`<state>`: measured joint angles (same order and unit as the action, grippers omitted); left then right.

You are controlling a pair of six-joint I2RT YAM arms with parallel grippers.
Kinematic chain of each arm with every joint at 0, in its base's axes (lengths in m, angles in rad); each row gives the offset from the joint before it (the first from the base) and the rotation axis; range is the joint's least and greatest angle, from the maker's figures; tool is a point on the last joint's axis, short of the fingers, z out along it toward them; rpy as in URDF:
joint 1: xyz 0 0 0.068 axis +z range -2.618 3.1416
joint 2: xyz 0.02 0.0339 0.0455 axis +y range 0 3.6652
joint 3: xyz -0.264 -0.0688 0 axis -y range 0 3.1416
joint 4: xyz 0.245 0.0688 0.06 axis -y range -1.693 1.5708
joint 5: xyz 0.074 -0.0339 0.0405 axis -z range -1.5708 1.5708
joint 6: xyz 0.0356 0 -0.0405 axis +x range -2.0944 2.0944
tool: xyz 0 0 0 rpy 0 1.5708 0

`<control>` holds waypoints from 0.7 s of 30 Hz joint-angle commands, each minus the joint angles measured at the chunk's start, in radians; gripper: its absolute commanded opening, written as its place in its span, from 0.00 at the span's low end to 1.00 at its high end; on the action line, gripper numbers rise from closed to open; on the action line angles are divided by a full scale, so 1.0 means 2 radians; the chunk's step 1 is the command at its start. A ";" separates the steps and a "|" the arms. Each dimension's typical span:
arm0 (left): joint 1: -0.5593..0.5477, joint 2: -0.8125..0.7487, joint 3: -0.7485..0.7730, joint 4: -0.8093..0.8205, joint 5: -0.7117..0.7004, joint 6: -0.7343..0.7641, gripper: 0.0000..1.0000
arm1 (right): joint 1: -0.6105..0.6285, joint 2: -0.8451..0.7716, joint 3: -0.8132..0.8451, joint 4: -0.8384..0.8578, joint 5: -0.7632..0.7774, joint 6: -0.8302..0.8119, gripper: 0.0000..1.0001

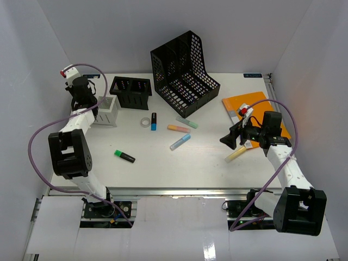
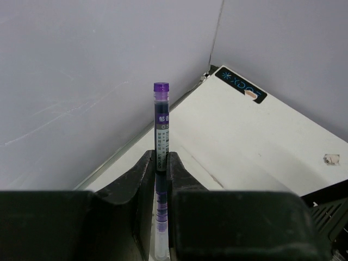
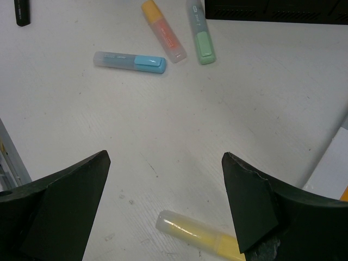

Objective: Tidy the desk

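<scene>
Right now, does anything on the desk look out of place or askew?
Yes. Five highlighters lie loose at odd angles across the desk: green, blue, orange, mint and, by the open right gripper, yellow. A tape roll and a black-and-blue marker lie loose too. The black file rack sits skewed to the desk's edges.

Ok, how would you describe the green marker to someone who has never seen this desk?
Start at the tall black file rack at the back of the desk. Come toward the front left, past the cluster of pastel markers. The green marker lies alone there, mostly black with a vivid green end, unlike the pale green one in the cluster.
</scene>
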<state>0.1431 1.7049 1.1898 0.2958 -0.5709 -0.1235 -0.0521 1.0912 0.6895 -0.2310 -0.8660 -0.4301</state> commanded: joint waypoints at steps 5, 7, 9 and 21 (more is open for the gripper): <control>0.007 0.006 0.001 0.041 0.015 0.001 0.00 | -0.002 0.005 -0.003 0.006 -0.005 -0.009 0.90; 0.007 0.004 -0.014 0.043 0.020 -0.006 0.02 | -0.002 0.005 -0.003 0.006 -0.005 -0.010 0.90; 0.008 -0.001 -0.029 0.049 0.024 -0.009 0.08 | -0.002 0.005 -0.003 0.006 -0.005 -0.010 0.90; 0.008 -0.058 -0.074 0.012 0.071 -0.045 0.76 | -0.002 0.001 -0.003 0.004 -0.007 -0.013 0.90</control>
<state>0.1551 1.7008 1.0431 0.3539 -0.4914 -0.1750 -0.0521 1.1007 0.6895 -0.2310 -0.8661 -0.4314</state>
